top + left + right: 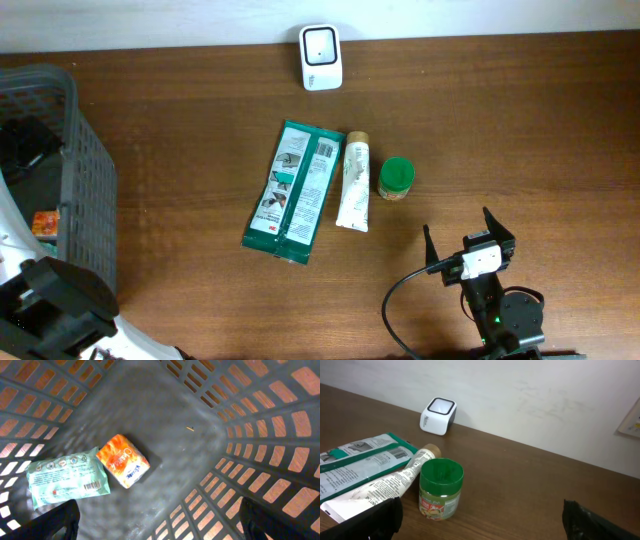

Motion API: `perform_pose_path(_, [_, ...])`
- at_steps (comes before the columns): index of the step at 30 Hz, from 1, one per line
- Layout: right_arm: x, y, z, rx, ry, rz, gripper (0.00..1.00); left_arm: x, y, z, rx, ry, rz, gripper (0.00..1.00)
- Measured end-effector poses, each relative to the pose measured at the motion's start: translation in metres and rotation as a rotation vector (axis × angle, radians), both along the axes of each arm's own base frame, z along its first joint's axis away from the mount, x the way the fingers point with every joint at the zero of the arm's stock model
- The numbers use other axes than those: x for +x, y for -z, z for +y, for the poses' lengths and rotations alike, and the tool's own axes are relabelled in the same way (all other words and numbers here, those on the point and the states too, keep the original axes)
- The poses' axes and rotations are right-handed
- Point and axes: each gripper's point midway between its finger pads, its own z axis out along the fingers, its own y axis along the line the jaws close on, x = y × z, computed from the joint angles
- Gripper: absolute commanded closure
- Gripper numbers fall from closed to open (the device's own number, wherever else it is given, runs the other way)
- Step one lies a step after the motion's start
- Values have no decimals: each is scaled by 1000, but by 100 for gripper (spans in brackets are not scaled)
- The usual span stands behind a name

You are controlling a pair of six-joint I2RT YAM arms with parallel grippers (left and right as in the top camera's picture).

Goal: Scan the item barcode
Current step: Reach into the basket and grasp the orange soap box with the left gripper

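Right pincer [458, 232], wide and empty, hangs above the brown wooden table [520, 120]. Just beyond it stands a small green-lidded jar [441, 489], its label unreadable, beside a white gold-capped tube [385, 485] and a flat green-and-white packet [293, 192]. A white box scanner [321, 57] sits at the far edge. Left pincer [162, 522], also wide, hangs over an orange packet [123, 461] and a pale green pouch [65, 480] inside the grey plastic basket [260, 420].
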Motion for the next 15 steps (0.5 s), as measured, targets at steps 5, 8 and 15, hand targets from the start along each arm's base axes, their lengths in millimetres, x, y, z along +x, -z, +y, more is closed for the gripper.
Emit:
perform_pose_path(5, [0,0,0,0,0,0,2,-2,-11,11,13,-43,-35,1])
perform_pose_path(8, [0,0,0,0,0,0,2,-23,-11,34,11,-116,-28,1])
perform_pose_path(15, [0,0,0,1,0,0,2,-50,34,48,-38,-178,49,1])
